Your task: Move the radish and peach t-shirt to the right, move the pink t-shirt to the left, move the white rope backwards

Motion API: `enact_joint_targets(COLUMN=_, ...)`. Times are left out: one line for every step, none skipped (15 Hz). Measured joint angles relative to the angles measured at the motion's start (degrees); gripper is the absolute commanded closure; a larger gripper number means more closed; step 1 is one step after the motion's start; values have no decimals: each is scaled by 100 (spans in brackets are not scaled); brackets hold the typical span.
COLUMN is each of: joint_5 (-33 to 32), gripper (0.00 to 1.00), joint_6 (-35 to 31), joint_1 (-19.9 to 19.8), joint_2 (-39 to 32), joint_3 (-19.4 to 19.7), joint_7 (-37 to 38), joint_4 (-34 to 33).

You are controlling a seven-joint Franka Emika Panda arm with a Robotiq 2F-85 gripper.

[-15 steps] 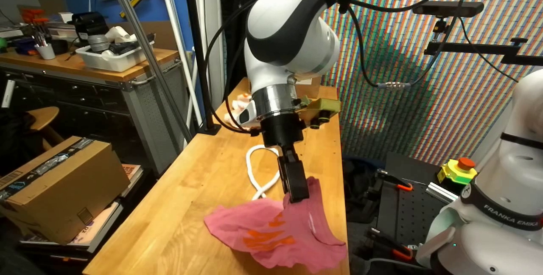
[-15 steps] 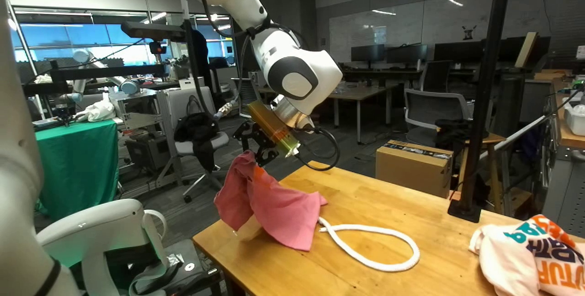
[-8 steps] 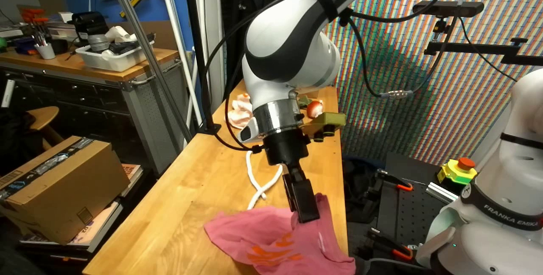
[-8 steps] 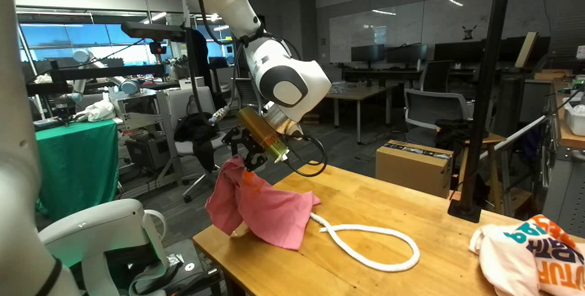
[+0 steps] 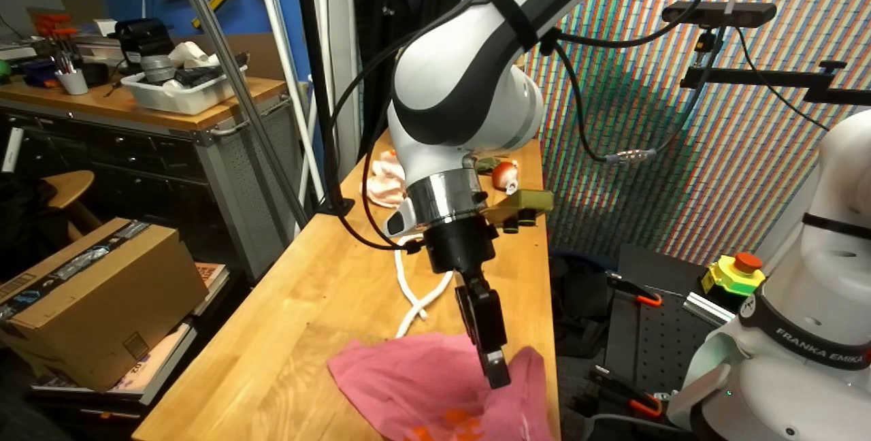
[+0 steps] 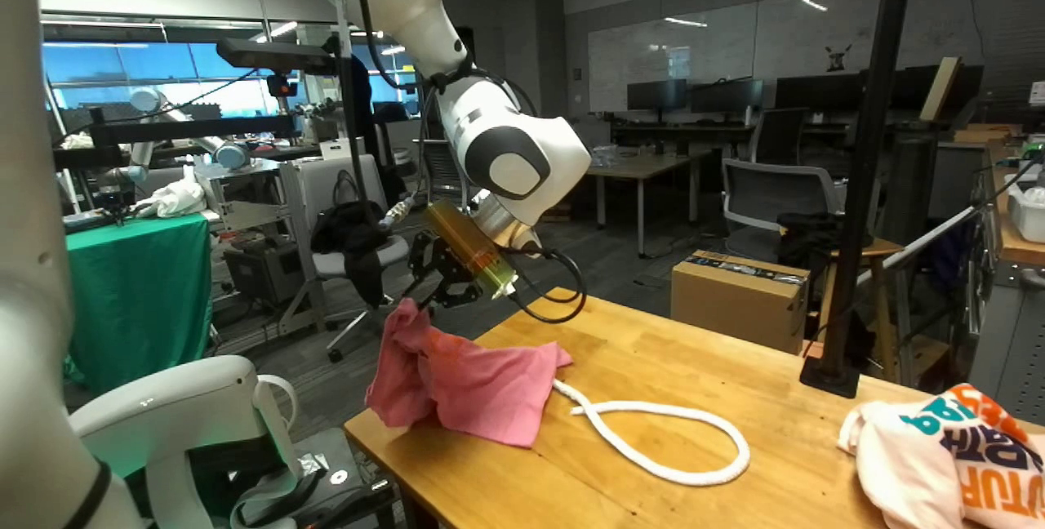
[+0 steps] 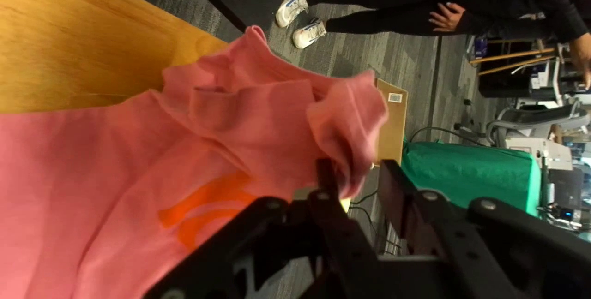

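The pink t-shirt (image 6: 490,390) lies rumpled near a corner of the table (image 6: 620,349), one fold standing up; around that fold the gripper (image 7: 358,170) is parted part-way, its tips spread with cloth between them, unclamped, a gap showing beside one; the white rope (image 6: 702,477) leads from the shirt's edge, crosses itself and loops toward the table's middle; well apart, toward the opposite end, the peach t-shirt (image 5: 388,186) lies near the left edge in an exterior view, the radish (image 5: 504,175) near the right edge; past that left edge stands a cardboard box (image 5: 136,298).
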State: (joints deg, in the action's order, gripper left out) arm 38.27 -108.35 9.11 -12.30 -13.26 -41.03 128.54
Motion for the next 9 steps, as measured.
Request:
enact_joint_targets(joint_5=-104, gripper=28, joint_6=-48, joint_1=0, joint_2=0, joint_3=2, joint_7=5, joint_4=0)
enact_joint_targets(joint_5=-239, gripper=22, joint_6=-123, joint_1=0, joint_2=0, joint_3=4, joint_7=16, joint_4=0)
enact_joint_targets(joint_5=-383, gripper=15, joint_6=-193, joint_1=0, joint_2=0, joint_3=9, joint_7=33, joint_4=-2)
enact_joint_targets(joint_5=-543, gripper=6, joint_6=-276, joint_1=0, joint_2=1, joint_3=15, joint_7=54, joint_4=-4)
enact_joint_targets(joint_5=-702, gripper=1, joint_6=-361, joint_1=0, joint_2=5, joint_3=19, joint_7=78, joint_4=-8)
enact_joint_targets(joint_5=-902, gripper=0, joint_6=-455, joint_1=-1, joint_2=11, joint_3=21, joint_7=120, joint_4=-14)
enact_joint_targets(joint_5=-1147, gripper=0, joint_6=-581, joint_1=-1, joint_2=19, joint_3=22, joint_7=182, joint_4=-17)
enact_joint_targets(joint_5=-1438, gripper=0, joint_6=-710, joint_1=0, joint_2=28, joint_3=24, joint_7=263, joint_4=-17)
enact_joint_targets(joint_5=-1763, gripper=0, joint_6=-862, joint_1=0, joint_2=37, joint_3=28, joint_7=367, joint_4=-15)
